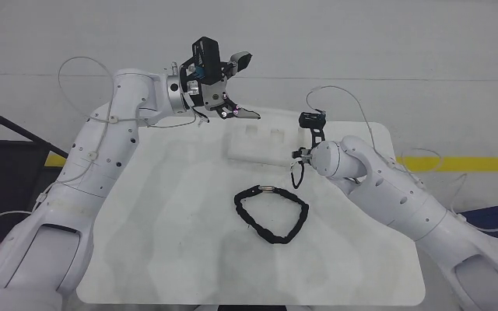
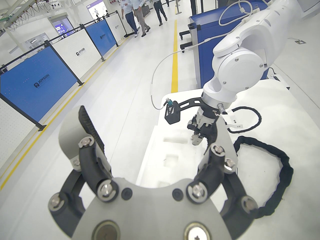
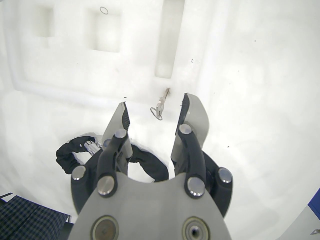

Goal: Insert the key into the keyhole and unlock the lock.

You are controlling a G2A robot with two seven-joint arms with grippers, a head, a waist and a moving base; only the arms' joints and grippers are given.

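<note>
Open right claw (image 3: 155, 100) is hovering over the small silver ringed key (image 3: 160, 107), best dropping straight and pinching its head squarely.

Setting: an industrial hall or robotics lab. The glossy white floor (image 2: 140, 71) carries a yellow line (image 2: 174, 58). Blue panels (image 2: 32, 83) fence the left of the frame. A blue cabinet (image 2: 202, 63) stands upper right. Cables (image 2: 37, 3) hang upper left.
</note>
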